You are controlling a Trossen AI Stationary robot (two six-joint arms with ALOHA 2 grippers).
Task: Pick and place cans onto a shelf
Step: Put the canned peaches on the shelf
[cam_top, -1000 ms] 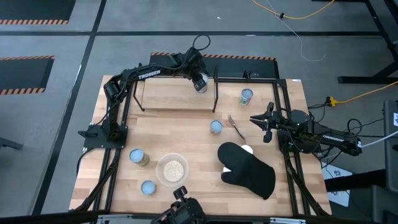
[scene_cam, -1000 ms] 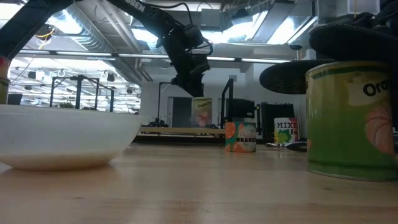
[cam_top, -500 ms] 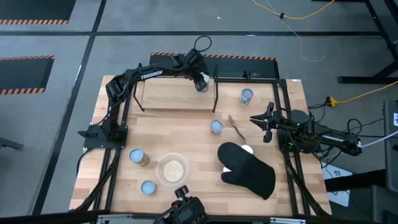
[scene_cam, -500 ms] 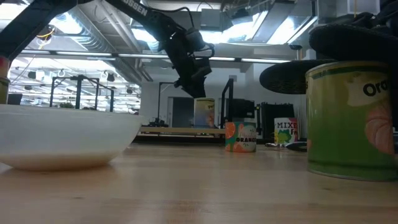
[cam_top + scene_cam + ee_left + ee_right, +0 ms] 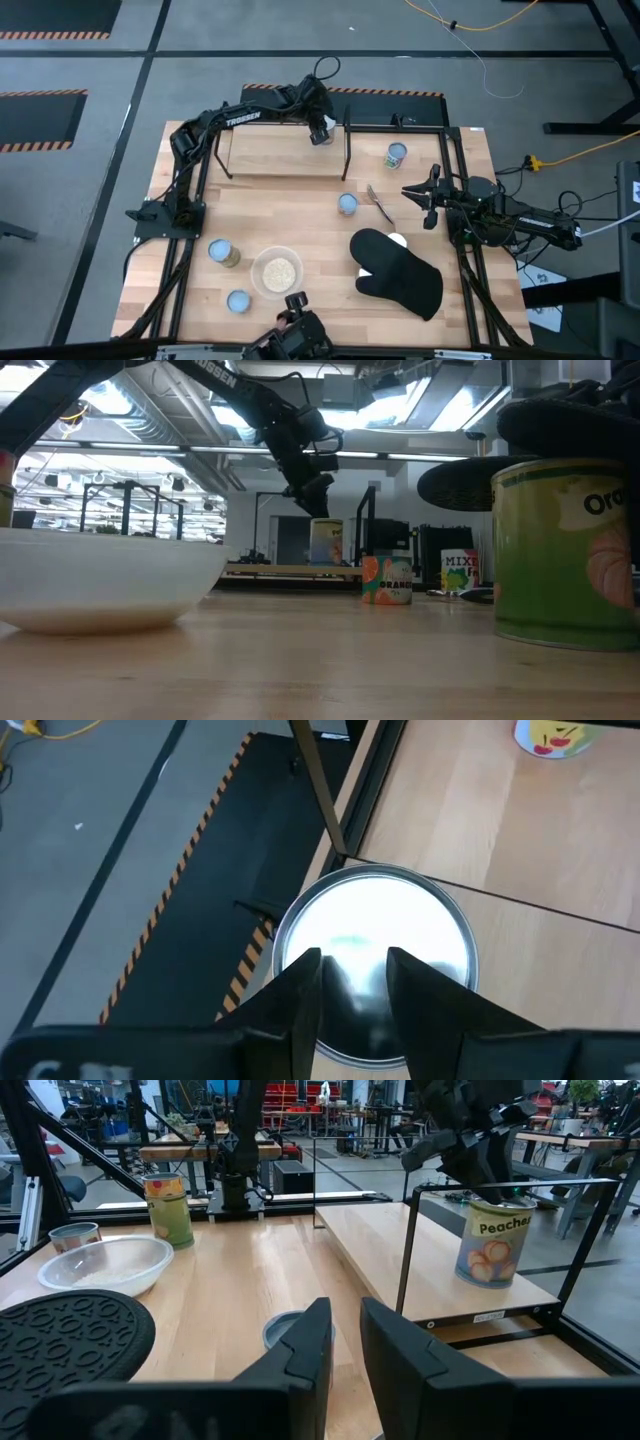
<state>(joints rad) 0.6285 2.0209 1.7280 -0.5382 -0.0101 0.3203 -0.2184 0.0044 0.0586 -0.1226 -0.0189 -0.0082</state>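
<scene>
A peach-labelled can (image 5: pixel 493 1240) with a silvery top (image 5: pixel 375 910) stands upright on its base at the right far corner of the low wooden shelf (image 5: pixel 285 150). It also shows in the low view (image 5: pixel 326 542). My left gripper (image 5: pixel 312 485) hangs just above this can, fingers pointing down, slightly open and empty; it also shows in the left wrist view (image 5: pixel 355 970) and in the high view (image 5: pixel 320 128), where it covers the can. My right gripper (image 5: pixel 408 190) waits, slightly open and empty, at the table's right side.
Loose cans stand on the table: one right of the shelf (image 5: pixel 397 154), one at the middle (image 5: pixel 347 204), two near the left front (image 5: pixel 222 252) (image 5: pixel 238 301). A clear bowl of grain (image 5: pixel 277 271), a black oven mitt (image 5: pixel 395 270) and a spoon (image 5: pixel 380 205) lie nearby.
My left gripper has stayed close over the can's top. The can stays upright on the shelf.
</scene>
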